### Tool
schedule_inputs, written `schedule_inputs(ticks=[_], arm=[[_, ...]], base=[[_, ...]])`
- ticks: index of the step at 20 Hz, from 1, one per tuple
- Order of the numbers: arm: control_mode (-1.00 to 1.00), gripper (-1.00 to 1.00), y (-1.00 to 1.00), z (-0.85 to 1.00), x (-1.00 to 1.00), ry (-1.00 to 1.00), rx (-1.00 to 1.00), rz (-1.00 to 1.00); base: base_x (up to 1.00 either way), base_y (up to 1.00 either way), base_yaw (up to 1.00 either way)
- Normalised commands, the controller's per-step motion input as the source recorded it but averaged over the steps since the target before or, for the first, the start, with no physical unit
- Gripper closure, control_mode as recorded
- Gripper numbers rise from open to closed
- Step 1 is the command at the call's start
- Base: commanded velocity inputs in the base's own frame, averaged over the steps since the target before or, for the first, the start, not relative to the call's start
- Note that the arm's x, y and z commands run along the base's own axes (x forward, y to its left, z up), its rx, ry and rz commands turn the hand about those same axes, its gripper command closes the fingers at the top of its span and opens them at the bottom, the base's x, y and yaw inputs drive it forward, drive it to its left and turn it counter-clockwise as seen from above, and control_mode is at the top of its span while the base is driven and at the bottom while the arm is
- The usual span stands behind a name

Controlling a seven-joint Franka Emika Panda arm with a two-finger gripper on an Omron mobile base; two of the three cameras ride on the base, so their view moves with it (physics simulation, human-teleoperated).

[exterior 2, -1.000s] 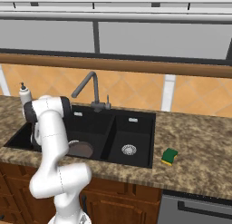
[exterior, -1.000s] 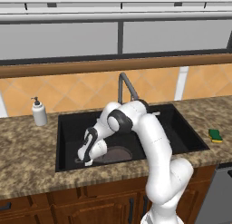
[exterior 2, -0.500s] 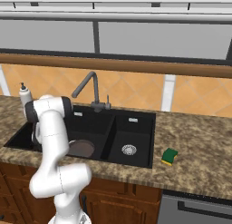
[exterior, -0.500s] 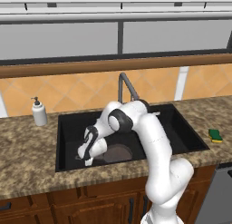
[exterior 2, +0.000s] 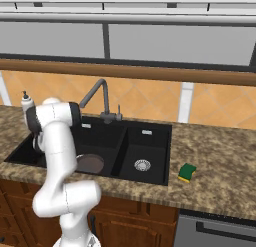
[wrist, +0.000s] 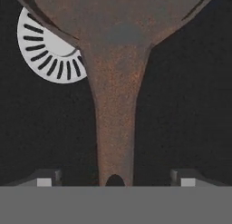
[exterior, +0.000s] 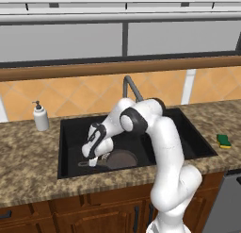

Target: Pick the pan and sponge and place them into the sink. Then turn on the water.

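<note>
Pan: lies in the large basin of the sink, handle between the fingertips – stiff, probably weighty.
End effector: fingers apart, clear of the handle on both sides.
Sponge: on the table right of the sink – soft, light; pinch its long sides.

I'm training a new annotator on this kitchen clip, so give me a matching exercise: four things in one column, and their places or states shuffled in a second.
Things:
1. pan
2. sponge
3. soap dispenser
4. gripper

Places or states:
A. on the counter, right of the sink
B. open, fingers either side of the pan's handle
C. lying in the large basin
D. upright on the counter, left of the sink

Pairs: 1-C, 2-A, 3-D, 4-B
</note>
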Motion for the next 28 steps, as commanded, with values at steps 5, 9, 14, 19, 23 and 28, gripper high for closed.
schedule_inputs(ticks=[5, 9, 14, 19, 23, 28], arm=[[-1.00, -1.00, -0.02, 0.98, -0.34, 0.00, -0.02, 0.00], [-1.00, -1.00, -0.10, 1.00, -0.42, 0.00, -0.01, 0.01], [-1.00, -1.00, -0.14, 1.00, -0.62, -0.01, -0.09, 0.20], [-1.00, -1.00, -0.28, 0.99, -0.71, -0.04, -0.11, 0.50], [-1.00, -1.00, -0.39, 0.79, -0.88, 0.00, -0.20, 0.53], [-1.00, -1.00, -0.32, 0.61, -0.65, -0.03, -0.15, 0.70]], base=[[0.00, 0.00, 0.00], [0.00, 0.00, 0.00], [0.00, 0.00, 0.00], [0.00, 0.00, 0.00], [0.00, 0.00, 0.00], [0.00, 0.00, 0.00]])
